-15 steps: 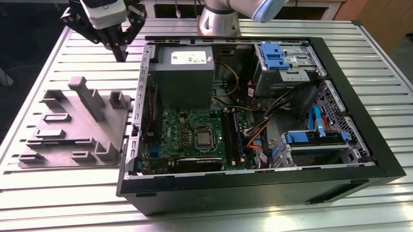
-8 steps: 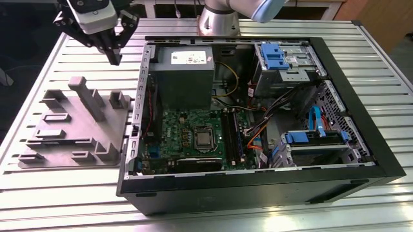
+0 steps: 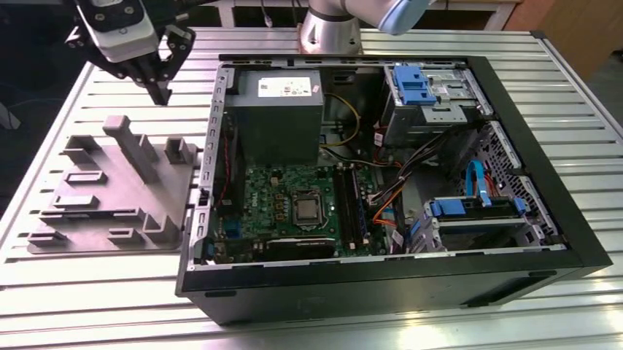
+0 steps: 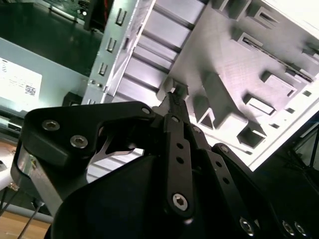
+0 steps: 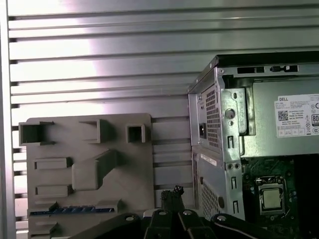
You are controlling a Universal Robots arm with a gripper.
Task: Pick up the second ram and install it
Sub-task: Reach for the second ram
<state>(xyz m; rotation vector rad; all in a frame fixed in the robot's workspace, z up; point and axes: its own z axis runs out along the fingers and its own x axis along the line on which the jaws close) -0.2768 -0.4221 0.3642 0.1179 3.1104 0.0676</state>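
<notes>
Narrow, empty black claw (image 3: 160, 93) hovers at twelve o'clock of grey moulded tray (image 3: 127, 200) bearing thin dark ram stick (image 5: 70, 209).

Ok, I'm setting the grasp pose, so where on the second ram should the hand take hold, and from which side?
Probably mid-length on its long upper edge, pinched across the thin width, coming straight down. In the first wrist view the second ram appears as a thin strip sunk in a slot of the grey tray, so only that edge seems reachable.
</notes>
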